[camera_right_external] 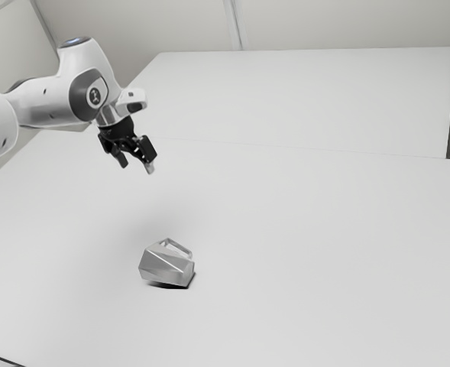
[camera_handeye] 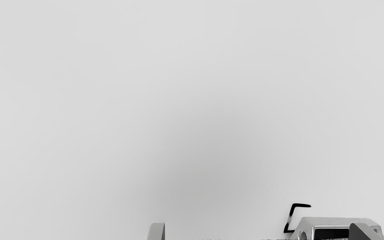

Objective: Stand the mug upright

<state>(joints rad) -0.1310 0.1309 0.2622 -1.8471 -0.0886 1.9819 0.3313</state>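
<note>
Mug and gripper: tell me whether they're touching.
Apart. The exterior view shows the gripper up in the air, with a clear stretch of bare table visible between its fingertips and the mug.

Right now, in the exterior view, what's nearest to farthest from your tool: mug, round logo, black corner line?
From the tool:
1. Round logo, on the arm, above.
2. Mug, below, on the table.
3. Black line, bottom-left corner.

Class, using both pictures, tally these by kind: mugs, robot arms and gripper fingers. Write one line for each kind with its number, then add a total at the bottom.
Mug: 1
Robot arm: 1
Gripper fingers: 2
Total: 4
</note>
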